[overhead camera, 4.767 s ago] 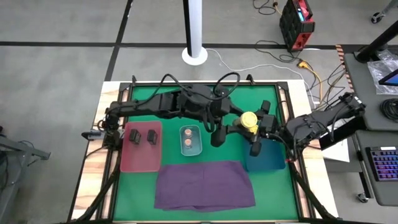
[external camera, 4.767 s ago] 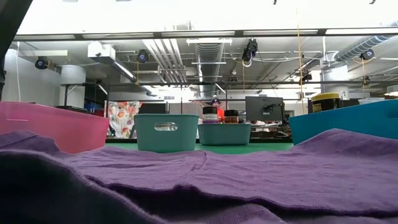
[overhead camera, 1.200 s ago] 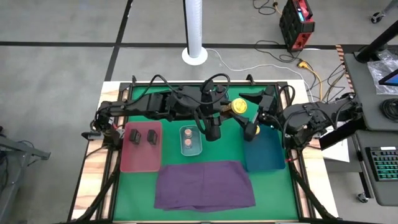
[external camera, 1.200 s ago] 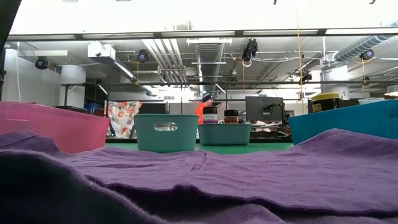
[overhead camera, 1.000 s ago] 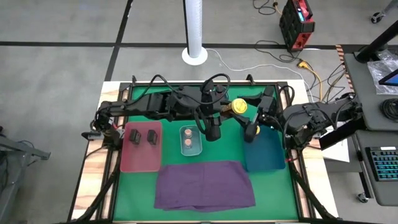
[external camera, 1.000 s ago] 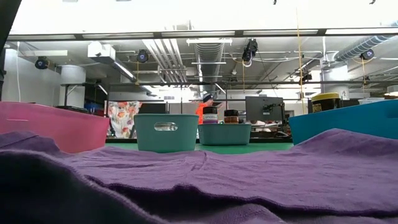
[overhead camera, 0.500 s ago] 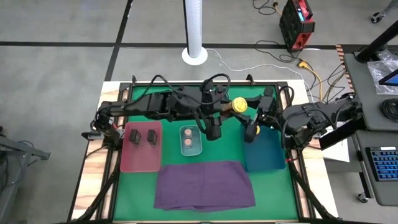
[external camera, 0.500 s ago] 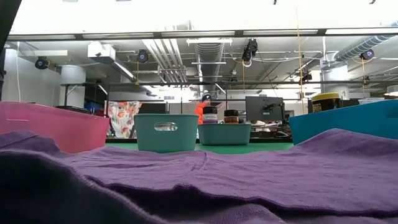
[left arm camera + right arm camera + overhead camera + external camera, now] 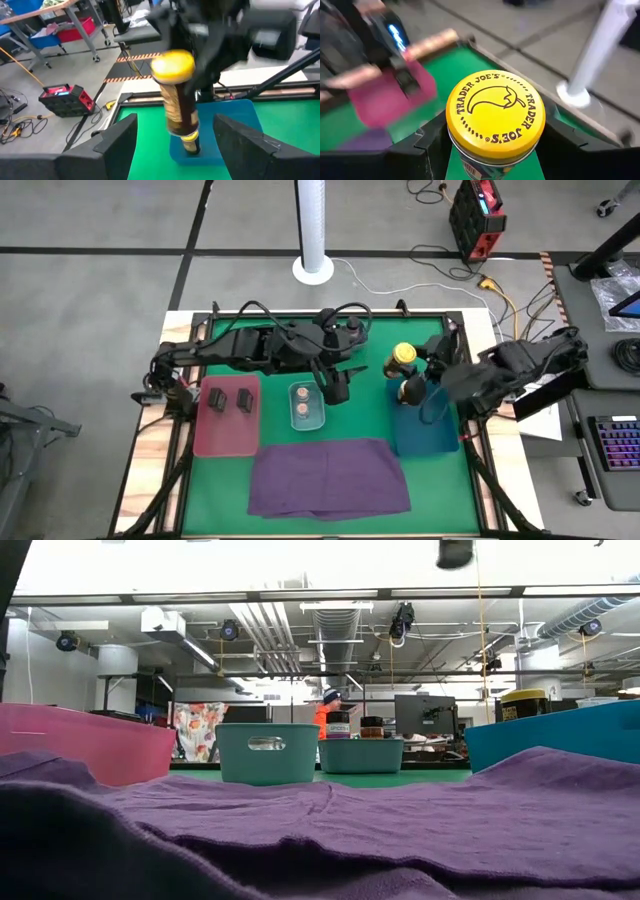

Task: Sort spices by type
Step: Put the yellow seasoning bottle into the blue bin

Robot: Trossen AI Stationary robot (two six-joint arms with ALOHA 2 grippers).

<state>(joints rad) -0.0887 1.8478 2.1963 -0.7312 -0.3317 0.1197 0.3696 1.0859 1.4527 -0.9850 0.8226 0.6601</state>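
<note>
My right gripper [image 9: 411, 376] is shut on a jar with a yellow lid [image 9: 404, 356], up in the air by the far left corner of the blue bin [image 9: 428, 425]. The left wrist view shows that jar [image 9: 179, 107] above the blue bin [image 9: 235, 112]. My left gripper [image 9: 338, 388] is open at mid-table, left of the jar and apart from it. Two dark flat tins [image 9: 229, 398] lie in the red tray [image 9: 226, 435]. Two brownish-pink-topped jars [image 9: 304, 401] stand in a small teal bin [image 9: 318, 420]. My right gripper pinches the jar's body just below the yellow lid [image 9: 495, 112], one finger [image 9: 427, 150] on each side. The lid faces the wrist camera. The jar is lifted clear and stands a little tilted, lid up, with its lower end [image 9: 190, 144] hanging free over the blue bin.
A purple cloth [image 9: 330, 477] lies along the near edge and fills the foreground of the low view. In the low view two teal bins [image 9: 267, 752] [image 9: 362, 755] stand behind it. Bare green mat [image 9: 370, 415] lies between the small teal bin and the blue bin.
My right gripper has carried the yellow-lidded jar a little toward the table's far side, away from my left gripper, and its wrist has turned. The dark lower end of the held jar now shows at the top of the low view. My left gripper has moved a little left, away from the jar, and turned.
</note>
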